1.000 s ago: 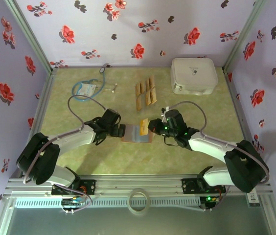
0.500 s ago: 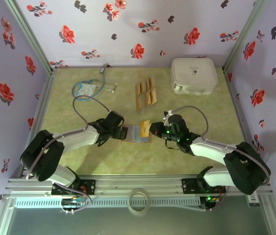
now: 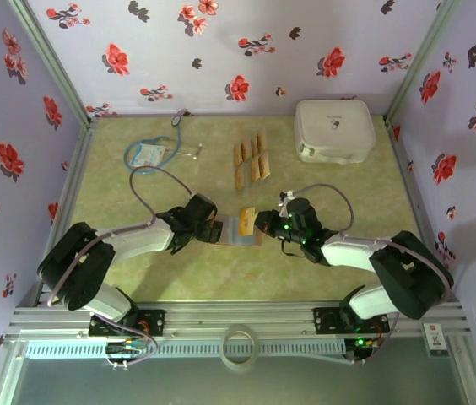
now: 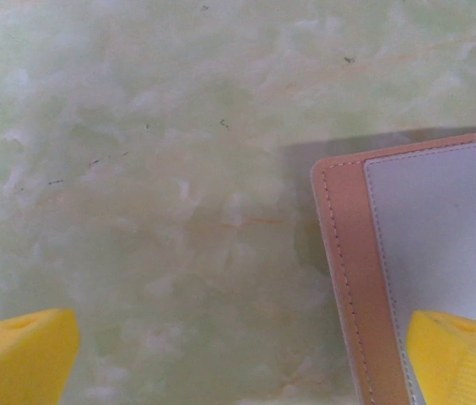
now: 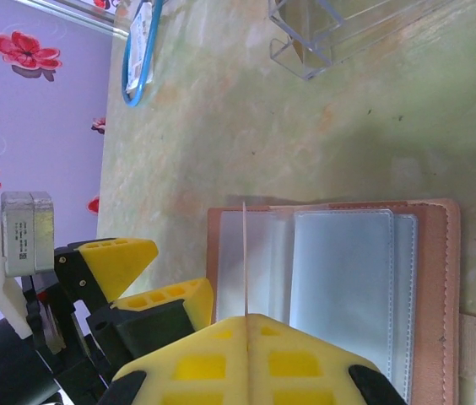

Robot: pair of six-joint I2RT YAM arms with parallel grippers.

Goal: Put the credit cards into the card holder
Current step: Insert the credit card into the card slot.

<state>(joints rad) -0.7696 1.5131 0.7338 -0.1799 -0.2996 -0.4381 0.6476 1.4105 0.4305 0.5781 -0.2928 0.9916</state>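
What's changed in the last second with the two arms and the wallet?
The open left hand slid right to the card holder's edge. The right hand, shut on a credit card, eased slightly nearer the holder. The card holder and the spare credit cards stayed put.

We saw the card holder (image 4: 424, 253) cropped at the left wrist view's right edge, a yellow fingertip (image 4: 459, 356) covering part.

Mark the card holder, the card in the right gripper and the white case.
card holder (image 5: 348, 287): right wrist view, clear inner pocket.
card (image 5: 245, 253): right wrist view, its thin edge.
white case (image 3: 333, 129): top external view, middle of lid.
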